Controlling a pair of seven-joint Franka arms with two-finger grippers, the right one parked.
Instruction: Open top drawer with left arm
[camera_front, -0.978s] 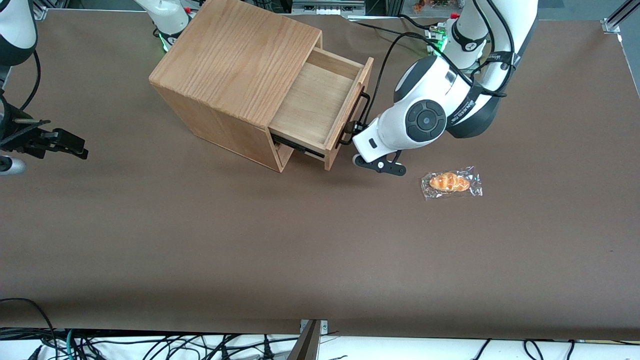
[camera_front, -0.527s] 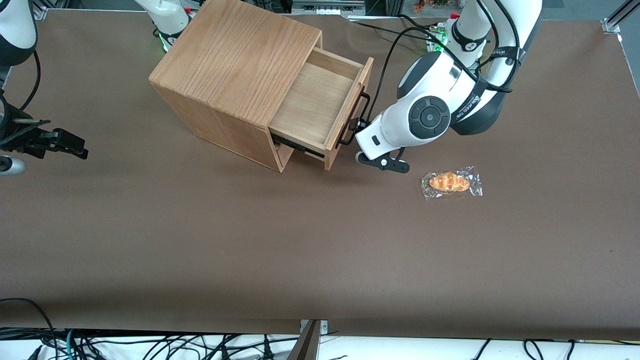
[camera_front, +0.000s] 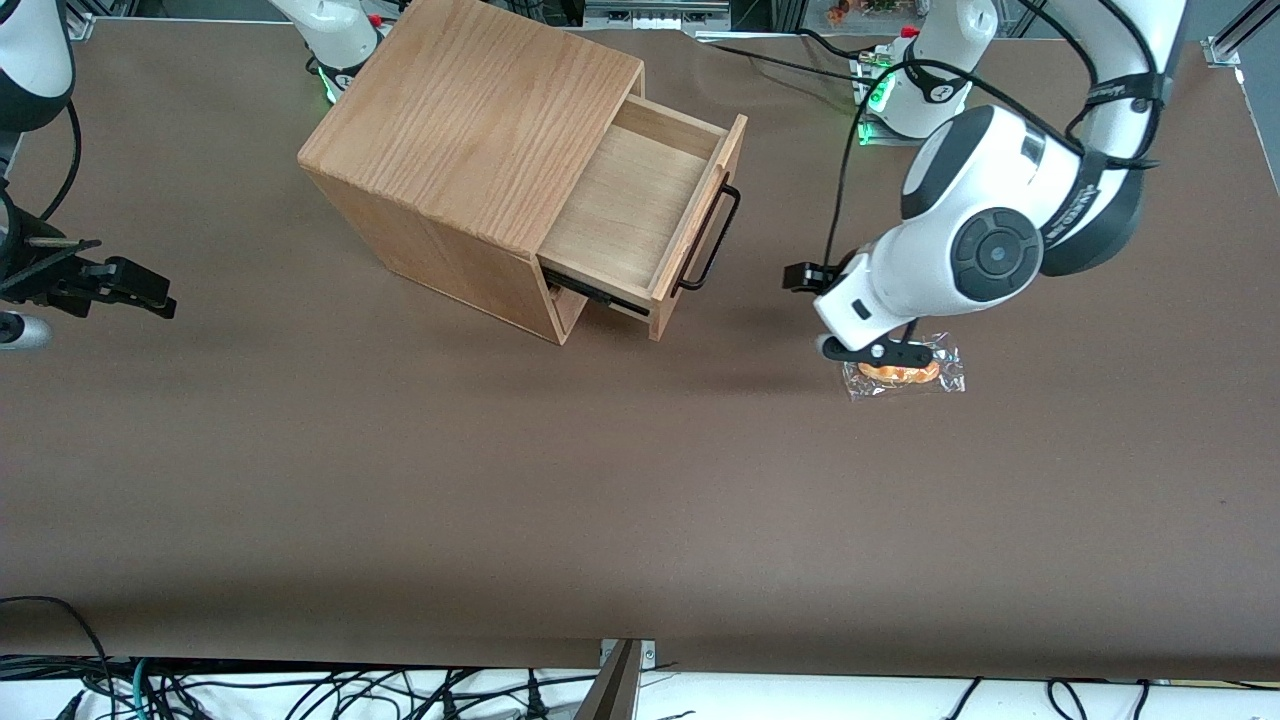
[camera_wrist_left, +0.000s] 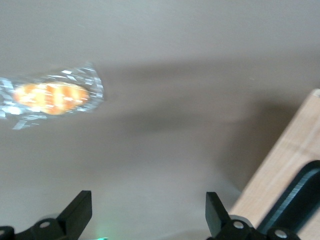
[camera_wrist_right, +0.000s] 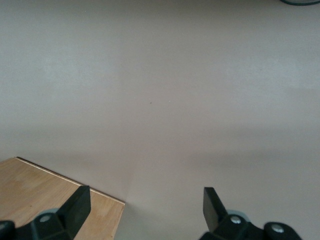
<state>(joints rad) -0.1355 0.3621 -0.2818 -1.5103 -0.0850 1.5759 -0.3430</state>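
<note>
Top drawer (camera_front: 640, 205) pulled out of the cabinet (camera_front: 470, 160) near the table's (camera_front: 400, 480) edge farthest from the front camera, gripper (camera_wrist_left: 148, 212) spread open, holding nothing, above a wrapped bread roll (camera_front: 900, 368), well apart from the drawer handle (camera_front: 712, 240)

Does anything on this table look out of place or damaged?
Nothing looks damaged. The top drawer stands pulled out and empty. The open gripper hovers apart from its handle, above a wrapped bread roll lying loose on the table.

- I see a small orange bread roll sealed in clear crinkly plastic wrap (camera_front: 905, 371), lying toward the working arm's end of my brown table (camera_front: 400, 480).
- Tangled black cables (camera_front: 250, 690) hang below the table's front edge.
</note>
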